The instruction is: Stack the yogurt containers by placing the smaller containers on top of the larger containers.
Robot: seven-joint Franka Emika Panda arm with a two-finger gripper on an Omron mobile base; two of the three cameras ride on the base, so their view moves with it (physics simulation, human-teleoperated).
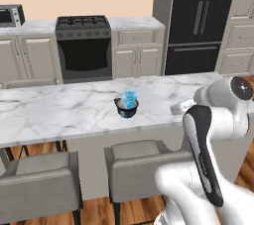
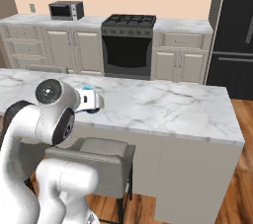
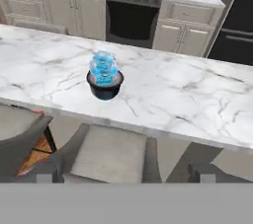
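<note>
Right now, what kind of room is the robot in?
It looks like a home kitchen. There's a black stove set among cream cabinets, a big dark fridge, and a long marble counter with stools tucked under it.

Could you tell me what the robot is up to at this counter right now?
The blue yogurt cups sit in or right behind a dark bowl on the marble counter; how they are arranged is too small to tell. The arm is drawn back on the stool side, and its hand is open, holding nothing, looking toward the cups from a distance.
</note>
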